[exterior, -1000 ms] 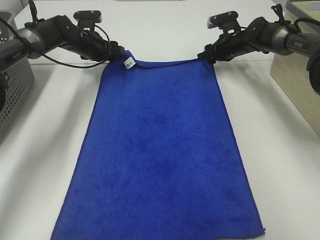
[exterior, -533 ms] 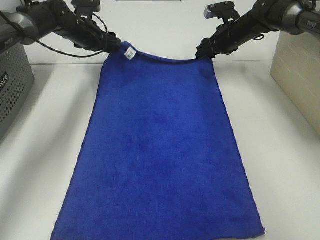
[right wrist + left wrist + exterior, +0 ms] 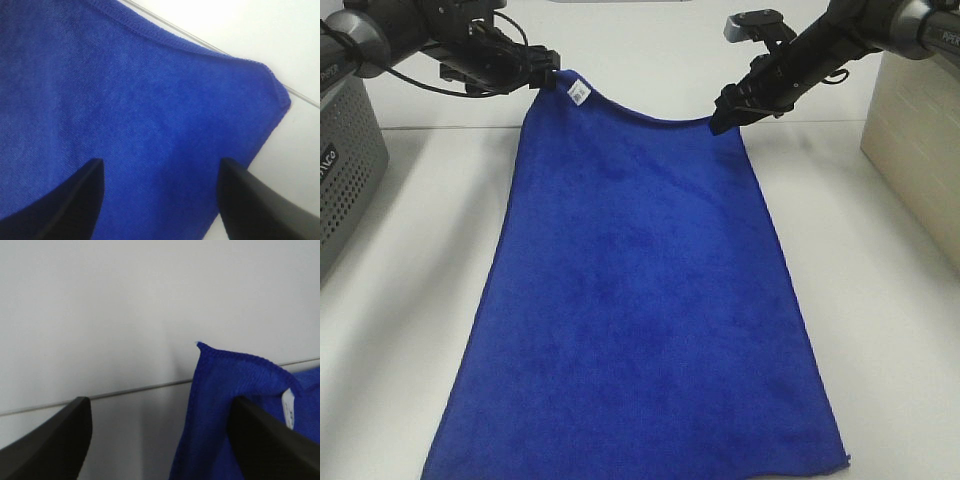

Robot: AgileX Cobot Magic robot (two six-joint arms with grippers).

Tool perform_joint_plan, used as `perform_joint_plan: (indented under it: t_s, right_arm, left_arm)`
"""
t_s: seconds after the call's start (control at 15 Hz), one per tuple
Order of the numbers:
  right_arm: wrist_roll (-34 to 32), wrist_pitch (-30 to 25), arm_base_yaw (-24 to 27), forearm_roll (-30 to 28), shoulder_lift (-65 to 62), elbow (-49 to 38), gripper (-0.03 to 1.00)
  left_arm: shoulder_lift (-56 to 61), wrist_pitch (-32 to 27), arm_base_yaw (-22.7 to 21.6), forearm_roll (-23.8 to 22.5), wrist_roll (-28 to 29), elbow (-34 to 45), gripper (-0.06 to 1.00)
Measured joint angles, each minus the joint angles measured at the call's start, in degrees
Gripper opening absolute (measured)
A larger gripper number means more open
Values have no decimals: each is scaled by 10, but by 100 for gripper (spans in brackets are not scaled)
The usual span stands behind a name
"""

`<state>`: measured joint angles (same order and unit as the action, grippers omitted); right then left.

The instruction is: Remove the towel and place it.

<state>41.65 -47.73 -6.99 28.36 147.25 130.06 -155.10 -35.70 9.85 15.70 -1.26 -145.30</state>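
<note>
Towel (image 3: 640, 310), one, far corners raised between two grippers' fingers (image 3: 548, 78).

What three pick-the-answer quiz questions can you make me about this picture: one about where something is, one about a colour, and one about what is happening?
1. Where is the small white tag on the royal-blue plush rectangular towel?
A. At the corner by the left gripper
B. In the towel's middle
C. On the near edge

2. What colour is the flat table?
A. Brown
B. White
C. Black

3. How is the towel's far edge?
A. Rolled up
B. Lying flat
C. Held up off the table

Answers:
1 A: the tag hangs right beside the left gripper's tips.
2 B: the bare surface on both sides of the towel is white.
3 C: the left gripper and the right gripper each pinch a far corner, and the edge sags between them.
</note>
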Motion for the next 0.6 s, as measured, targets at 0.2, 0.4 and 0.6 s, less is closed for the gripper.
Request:
perform_joint_plan:
  t_s: [0.2, 0.4, 0.6]
  right_arm:
    - [-5, -33, 0, -9, -4, 0, 64]
    - [-34, -88, 0, -18, -25, 0, 64]
    - [-73, -150, 0, -34, -49, 0, 64]
  left_arm:
    - [1, -42, 0, 1, 24, 0, 71]
    - [23, -80, -3, 21, 46, 0, 71]
    - [54, -93, -3, 22, 70, 0, 71]
